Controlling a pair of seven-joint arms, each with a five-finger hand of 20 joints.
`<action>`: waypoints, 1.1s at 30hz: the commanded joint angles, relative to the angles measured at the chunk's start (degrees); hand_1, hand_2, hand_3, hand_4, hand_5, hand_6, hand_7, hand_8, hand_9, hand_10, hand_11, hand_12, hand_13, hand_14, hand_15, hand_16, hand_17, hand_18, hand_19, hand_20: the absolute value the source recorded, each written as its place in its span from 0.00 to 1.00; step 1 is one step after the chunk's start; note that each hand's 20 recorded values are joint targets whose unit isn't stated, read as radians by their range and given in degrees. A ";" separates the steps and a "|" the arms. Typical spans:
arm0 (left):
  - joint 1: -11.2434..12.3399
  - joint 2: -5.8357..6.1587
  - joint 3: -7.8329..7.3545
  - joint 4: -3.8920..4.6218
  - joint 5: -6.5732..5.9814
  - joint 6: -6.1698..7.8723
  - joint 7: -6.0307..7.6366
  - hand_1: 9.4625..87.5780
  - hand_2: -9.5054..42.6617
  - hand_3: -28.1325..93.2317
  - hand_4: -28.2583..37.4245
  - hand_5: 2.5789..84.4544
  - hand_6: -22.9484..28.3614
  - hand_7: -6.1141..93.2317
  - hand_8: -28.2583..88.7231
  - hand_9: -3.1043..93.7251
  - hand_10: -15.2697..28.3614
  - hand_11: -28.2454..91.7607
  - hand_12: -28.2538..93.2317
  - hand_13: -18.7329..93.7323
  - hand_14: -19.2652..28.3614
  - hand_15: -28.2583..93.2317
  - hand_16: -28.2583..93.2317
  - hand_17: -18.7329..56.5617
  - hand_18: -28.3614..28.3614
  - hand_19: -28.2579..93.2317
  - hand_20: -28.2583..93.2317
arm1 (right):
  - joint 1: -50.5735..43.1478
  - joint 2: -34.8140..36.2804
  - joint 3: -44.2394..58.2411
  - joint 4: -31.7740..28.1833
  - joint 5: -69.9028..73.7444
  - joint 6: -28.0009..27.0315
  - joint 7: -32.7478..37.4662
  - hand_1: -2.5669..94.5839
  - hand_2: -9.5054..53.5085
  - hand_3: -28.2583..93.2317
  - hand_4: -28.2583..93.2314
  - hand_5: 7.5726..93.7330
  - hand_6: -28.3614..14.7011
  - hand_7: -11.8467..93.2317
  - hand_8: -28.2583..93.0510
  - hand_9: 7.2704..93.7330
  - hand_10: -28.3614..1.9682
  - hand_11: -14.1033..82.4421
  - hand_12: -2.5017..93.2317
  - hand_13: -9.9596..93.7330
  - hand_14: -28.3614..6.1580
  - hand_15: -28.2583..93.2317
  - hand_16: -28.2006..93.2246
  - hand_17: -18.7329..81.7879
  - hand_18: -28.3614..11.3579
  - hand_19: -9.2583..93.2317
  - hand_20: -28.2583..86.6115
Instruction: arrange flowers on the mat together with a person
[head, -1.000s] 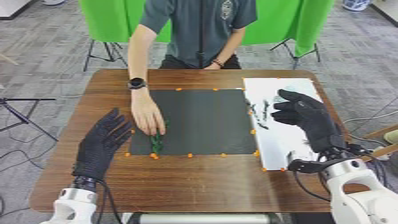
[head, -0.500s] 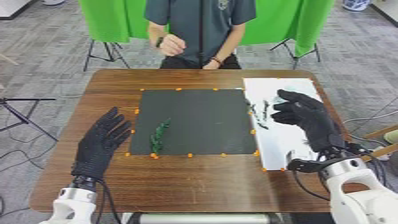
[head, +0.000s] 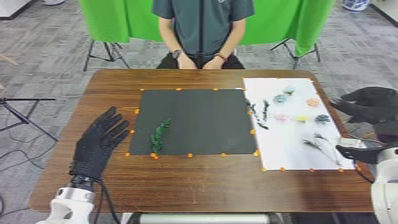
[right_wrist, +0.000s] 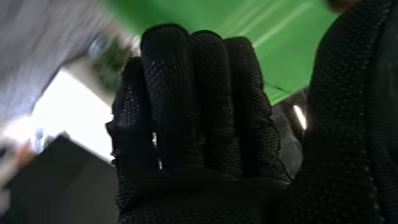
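1. One green sprig (head: 160, 136) is laid on the dark mat (head: 200, 115), near its left side, stretched lengthwise from the near edge toward the middle
2. Several flowers are set out on the white sheet (head: 280, 155) to the right of the mat: two pale blue-green blooms (head: 289, 90) toward the far end, with a peach bloom (head: 312, 102) placed to their right
3. Across the middle of the sheet, a pink bloom (head: 282, 117), a yellow bloom (head: 301, 119) and a blue-grey bloom (head: 322, 119) are lined up from left to right
4. Dark leafy stems (head: 262, 112) are placed along the sheet's left side, and thin grey sprigs (head: 313, 144) are laid nearer the robot
5. The right hand (head: 371, 102) is held at the table's right edge, beside the sheet; in the right wrist view its palm (right_wrist: 204, 190) is seen with the fingers straightened and the thumb held apart, and nothing is gripped
6. The left hand (head: 93, 145) is held open to the left of the mat, its fingers extended toward the far side; whether the table (head: 178, 185) is touched cannot be told
7. Orange markers (head: 179, 89) are spaced around the mat's edges
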 joint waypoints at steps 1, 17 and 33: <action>0.22 0.00 -0.22 0.19 0.30 -0.05 -0.35 0.25 0.11 0.78 0.05 0.34 0.51 0.26 0.16 0.27 0.61 0.41 0.36 0.36 0.67 0.44 0.26 0.13 0.87 0.59 0.33 | 0.37 0.37 0.37 1.26 -25.64 -22.12 10.86 0.61 0.00 0.33 0.09 0.61 0.61 0.48 0.10 0.67 0.51 0.61 0.34 0.71 0.53 0.74 0.40 0.48 0.24 0.89 0.56; 0.73 -0.01 0.04 0.02 0.09 0.15 0.05 0.25 0.11 0.78 0.05 0.34 0.51 0.26 0.16 0.27 0.61 0.41 0.36 0.36 0.67 0.44 0.26 0.13 0.87 0.59 0.33 | 2.31 -0.54 -5.65 7.39 -27.56 -27.49 14.38 0.64 0.00 0.26 0.13 0.67 0.66 0.48 0.10 0.69 0.55 0.64 0.36 0.72 0.54 0.77 0.41 0.48 0.25 0.92 0.58; 1.26 -0.01 -0.16 -0.13 -0.09 0.53 -0.10 0.24 0.11 0.78 0.05 0.35 0.51 0.25 0.16 0.27 0.61 0.41 0.36 0.36 0.68 0.44 0.26 0.13 0.87 0.59 0.33 | 6.59 -1.02 -11.73 13.43 -30.18 -25.60 15.42 0.67 0.00 0.34 0.09 0.71 0.69 0.47 0.10 0.72 0.57 0.62 0.38 0.74 0.55 0.77 0.42 0.49 0.25 0.92 0.59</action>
